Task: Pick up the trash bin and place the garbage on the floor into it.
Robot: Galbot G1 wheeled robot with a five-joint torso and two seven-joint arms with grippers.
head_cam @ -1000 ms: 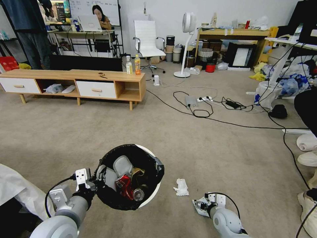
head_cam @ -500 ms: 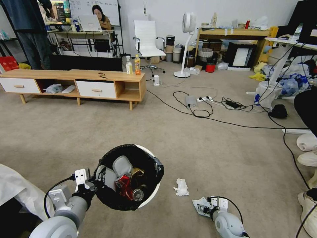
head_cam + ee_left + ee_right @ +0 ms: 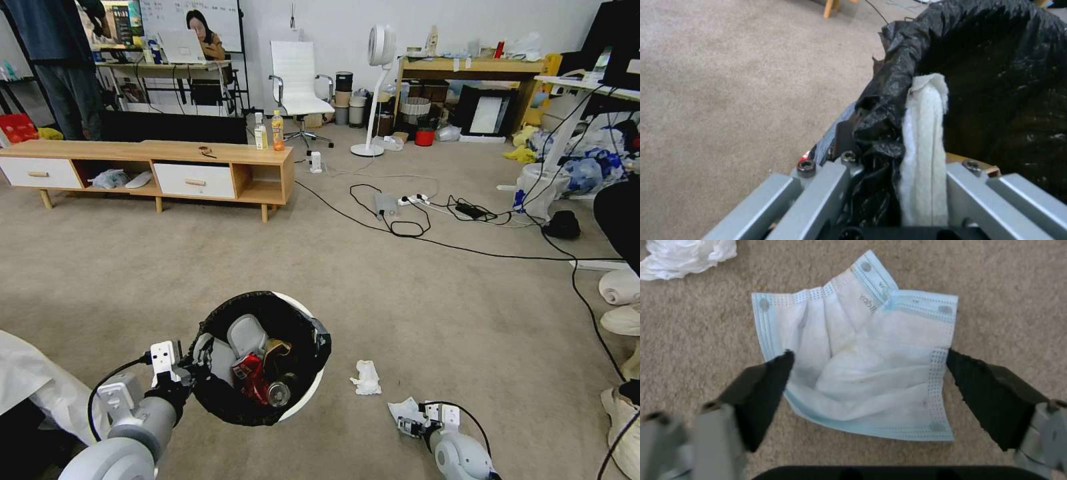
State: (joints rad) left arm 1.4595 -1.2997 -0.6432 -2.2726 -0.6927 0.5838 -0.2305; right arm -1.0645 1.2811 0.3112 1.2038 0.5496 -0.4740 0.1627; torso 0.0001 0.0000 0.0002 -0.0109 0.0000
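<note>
While left fingers (image 3: 189, 369) clamp the trash bin (image 3: 301, 393) rim, right fingers (image 3: 867, 386) straddle a face mask (image 3: 862, 366), spread; open carpet (image 3: 433, 300) around.

TV cabinet (image 3: 220, 157) | two bottles (image 3: 269, 131) | fan (image 3: 380, 53) | office chair (image 3: 298, 80)

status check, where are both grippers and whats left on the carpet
Left gripper clamped on small round black-lined white trash bin, lifted. Right gripper open, straddling crumpled pale blue face mask. White tissue wad beside it. Nothing blocking.

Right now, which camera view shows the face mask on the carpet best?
The right wrist view: the face mask lies flat, fully visible between the open right hand fingers. The head view shows only its white edge beside that hand.
</note>
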